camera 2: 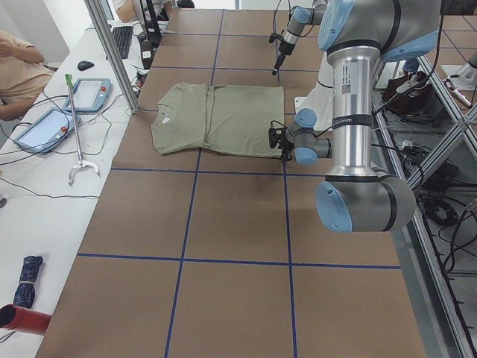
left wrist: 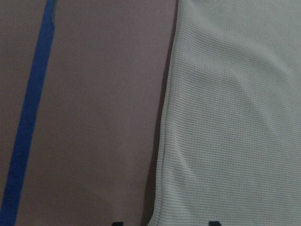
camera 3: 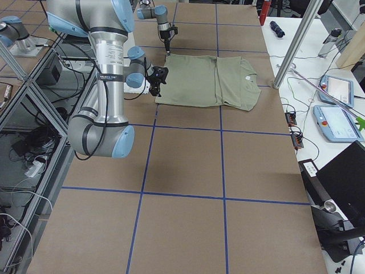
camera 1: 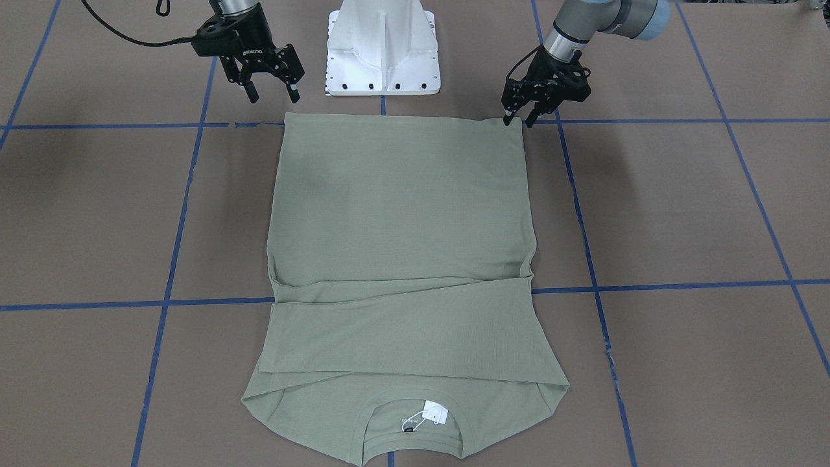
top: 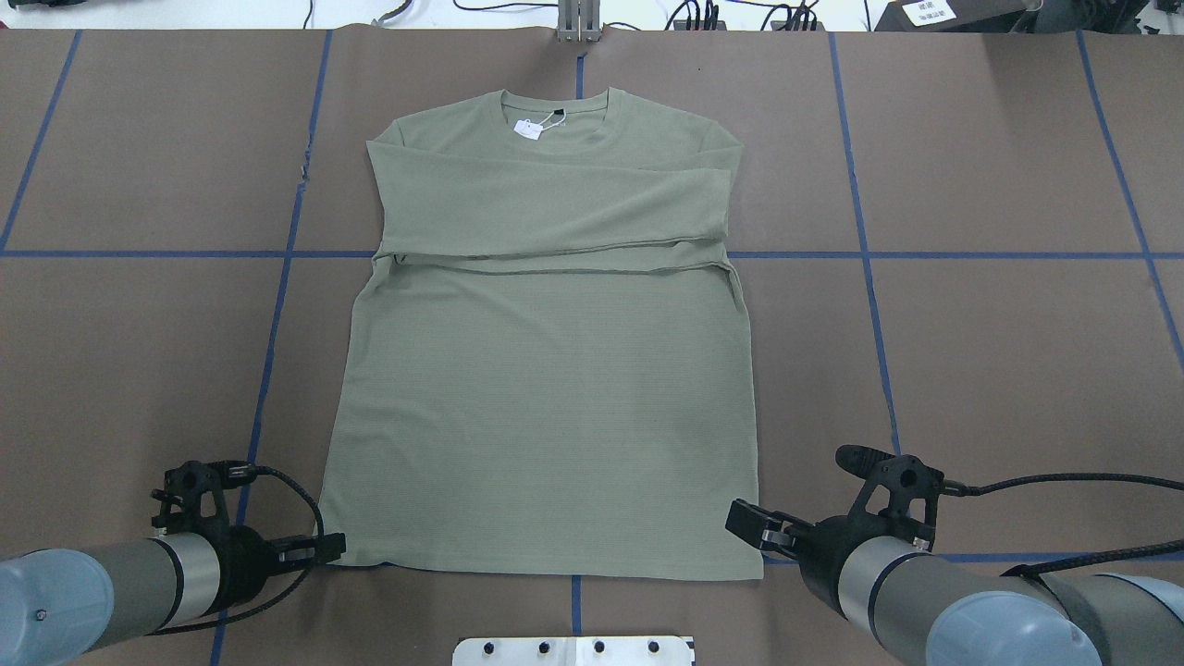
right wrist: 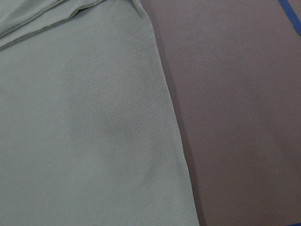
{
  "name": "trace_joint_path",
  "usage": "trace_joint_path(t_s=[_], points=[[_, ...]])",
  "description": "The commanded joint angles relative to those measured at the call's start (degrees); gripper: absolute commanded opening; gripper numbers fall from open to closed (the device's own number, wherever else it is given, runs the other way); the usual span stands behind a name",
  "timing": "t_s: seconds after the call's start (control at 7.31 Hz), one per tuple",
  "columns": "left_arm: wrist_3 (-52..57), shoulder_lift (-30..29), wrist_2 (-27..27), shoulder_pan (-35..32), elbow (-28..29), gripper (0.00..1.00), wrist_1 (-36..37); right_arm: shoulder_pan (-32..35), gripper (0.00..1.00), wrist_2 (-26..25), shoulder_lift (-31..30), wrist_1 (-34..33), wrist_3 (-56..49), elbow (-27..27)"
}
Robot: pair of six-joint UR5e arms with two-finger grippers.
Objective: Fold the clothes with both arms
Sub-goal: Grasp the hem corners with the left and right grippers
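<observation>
You have the shirt [top: 546, 407] lying flat in the middle of the counter [top: 971, 351], with its hem toward the robot's edge, its collar toward the far edge and both sleeves [top: 555, 208] folded across the chest. The left hand [camera 1: 519, 121] sits low at one hem corner — fingers apart, with the shirt's side edge between them. The right hand [camera 1: 273, 96] hovers spread wide just beside the other hem corner — holding nothing.

Open table [camera 1: 681, 207] either side of shirt [camera 1: 402, 214]; pedestal [camera 1: 382, 48] crowds hem.
</observation>
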Motion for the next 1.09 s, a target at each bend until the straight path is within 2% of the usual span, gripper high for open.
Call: trace_joint_path(t_s=[0.0, 0.27, 0.41, 0.68, 0.82, 0.96], points=[[-0.4, -0.5, 0.1, 0.1, 0.0, 0.51, 0.0, 0.0, 0.98, 0.0, -0.1, 0.0, 0.0, -0.1], [-0.6, -0.9, 0.4, 0.3, 0.1, 0.20, 0.0, -0.3, 0.98, 0.0, -0.1, 0.0, 0.0, -0.2], [-0.6, -0.9, 0.4, 0.6, 0.0, 0.00, 0.0, -0.3, 0.98, 0.0, -0.1, 0.0, 0.0, -0.2], [-0.6, -1.0, 0.4, 0.3, -1.9, 0.00, -0.1, -1.3, 0.91, -0.4, 0.1, -0.3, 2.4, -0.7], [-0.6, -1.0, 0.4, 0.0, -4.6, 0.00, -0.1, -2.6, 0.80, -0.4, 0.0, -1.0, 11.3, -0.8], [-0.6, -1.1, 0.2, -0.2, -6.1, 0.00, -0.1, -4.1, 0.76, -0.8, 0.5, -4.4, 16.4, -0.8]])
